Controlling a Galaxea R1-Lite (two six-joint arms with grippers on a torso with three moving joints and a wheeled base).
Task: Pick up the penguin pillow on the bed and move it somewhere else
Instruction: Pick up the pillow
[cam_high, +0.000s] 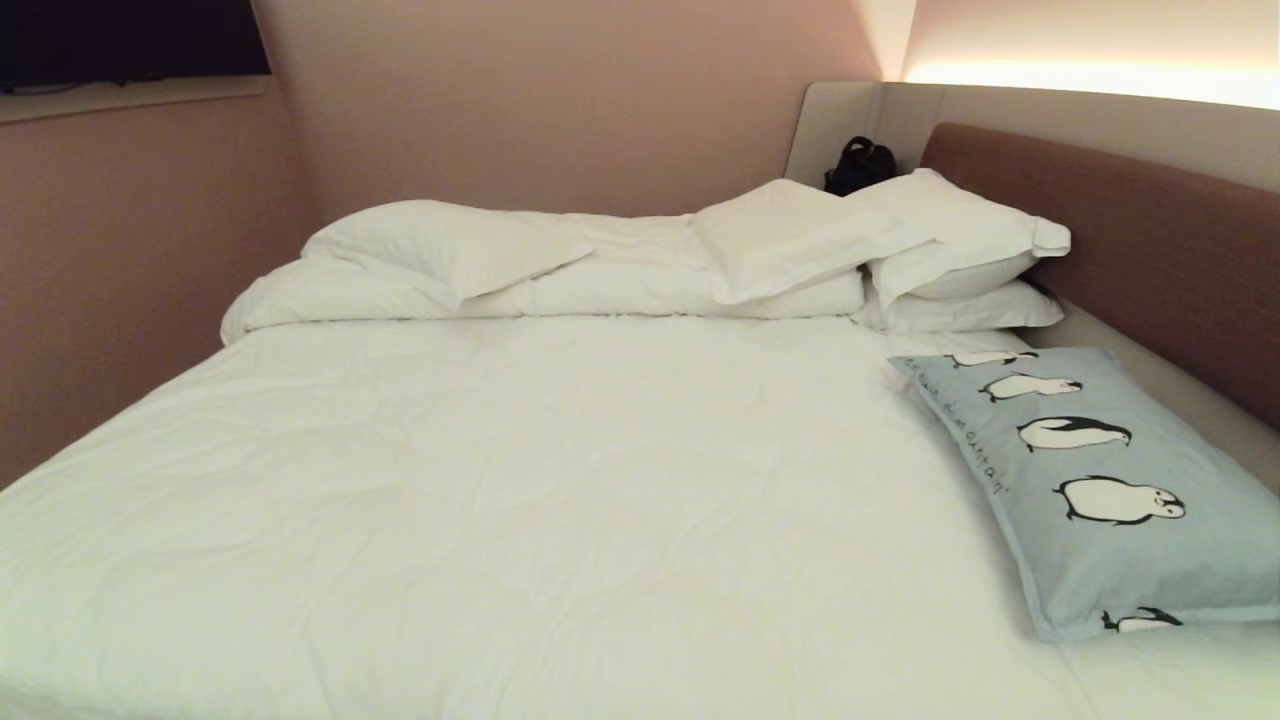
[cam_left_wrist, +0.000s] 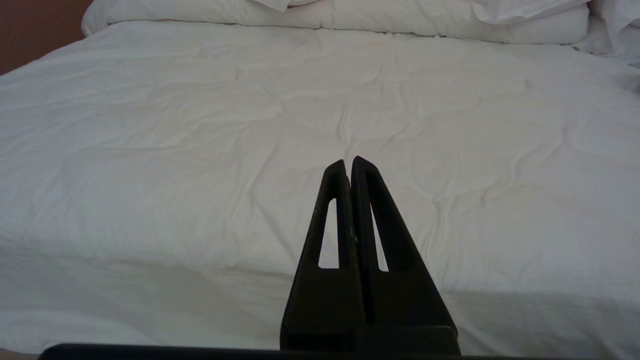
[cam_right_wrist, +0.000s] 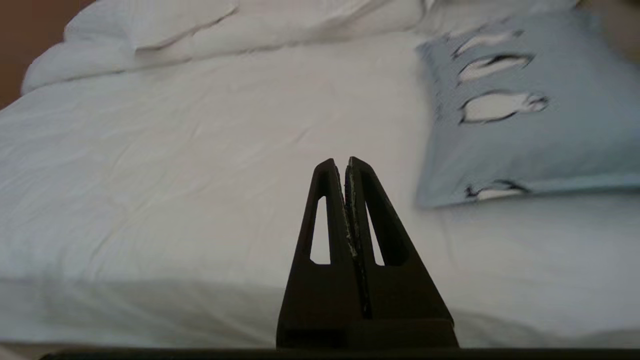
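Ahead and to the right of the clenched right gripper (cam_right_wrist: 345, 162), well apart, the rectangular soft pillow (cam_right_wrist: 525, 115) lies flat on the bed (cam_right_wrist: 200, 165). Sheet wrinkled, white. Left gripper (cam_left_wrist: 348, 162) clenched, empty.

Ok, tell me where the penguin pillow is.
The penguin pillow lies on the bed's right side in the head view, beside the headboard, just in front of the stacked white pillows.

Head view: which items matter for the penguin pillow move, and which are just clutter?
Job:
- penguin pillow, lying at the bed's right side by the headboard
- bed
- right gripper, shut, short of the pillow

Lying about:
- white pillows, stacked at the head
- folded duvet
- black bag behind the pillows
- left gripper, shut, idle
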